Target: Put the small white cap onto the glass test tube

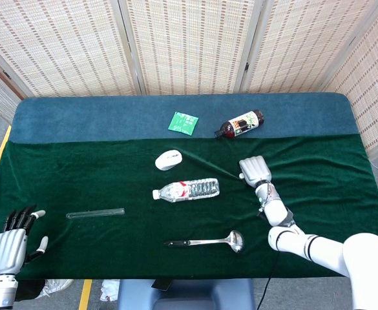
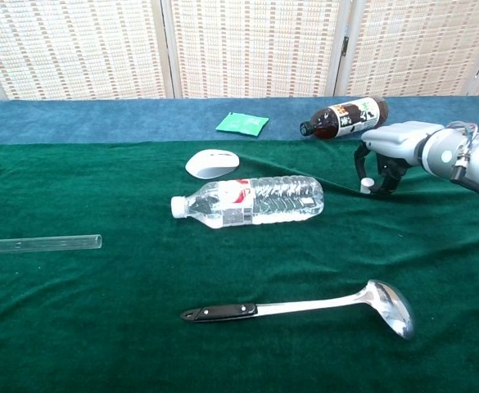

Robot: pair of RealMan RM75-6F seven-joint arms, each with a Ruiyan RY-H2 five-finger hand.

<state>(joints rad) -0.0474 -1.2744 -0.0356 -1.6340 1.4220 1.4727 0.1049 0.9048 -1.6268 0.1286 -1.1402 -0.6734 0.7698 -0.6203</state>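
- Currently, the right hand [image 2: 395, 146] is seen poised over the small white cap [image 2: 368, 185], fingers curled downward around it; whether the cap is actually pinched cannot be told.
- The cap is found on the green cloth [image 2: 100, 327], right of the water bottle [image 2: 251, 201] and below the dark bottle [image 2: 343, 117].
- The glass test tube [image 1: 95, 213] lies flat, well apart at the left.
- The left hand [image 1: 9, 248] is held open near the table's left corner, fingers spread and holding nothing.
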